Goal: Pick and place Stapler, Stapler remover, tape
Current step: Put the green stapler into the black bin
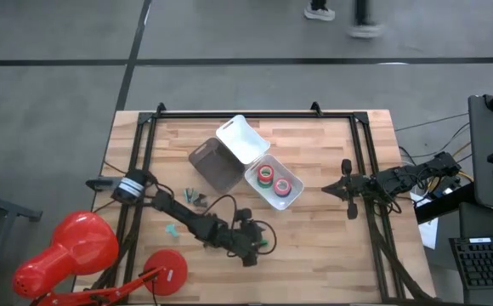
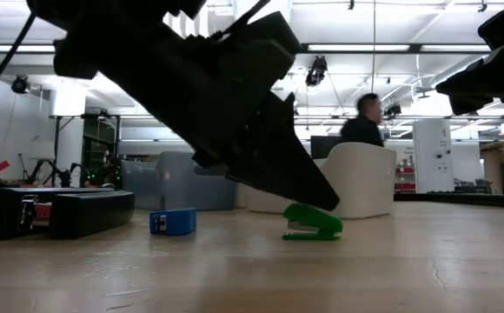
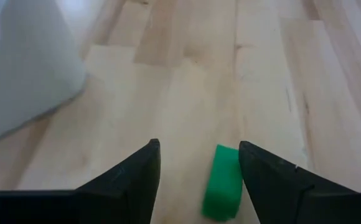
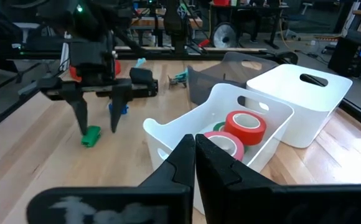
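Note:
My left gripper (image 3: 199, 155) is open and low over the table's near middle (image 1: 251, 242). A small green stapler-shaped piece (image 3: 223, 180) lies flat on the wood between its fingers, closer to one of them, and I see no touch. It also shows in the low view (image 2: 313, 222) and the right wrist view (image 4: 91, 135). The black stapler (image 2: 61, 211) lies flat on the table farther off. Red, pink and green tape rolls (image 4: 246, 124) lie inside a white bin (image 1: 287, 202). My right gripper (image 4: 195, 146) is shut and waits at the table's right (image 1: 348, 189).
A second white bin (image 1: 242, 140) and a grey bin (image 1: 215, 166) stand by the tape bin at the table's middle. A small blue box (image 2: 172, 222) and teal bits (image 1: 172, 229) lie near the left arm. A red lamp (image 1: 68, 251) sits at the near left corner. A person (image 2: 365, 122) is beyond the table.

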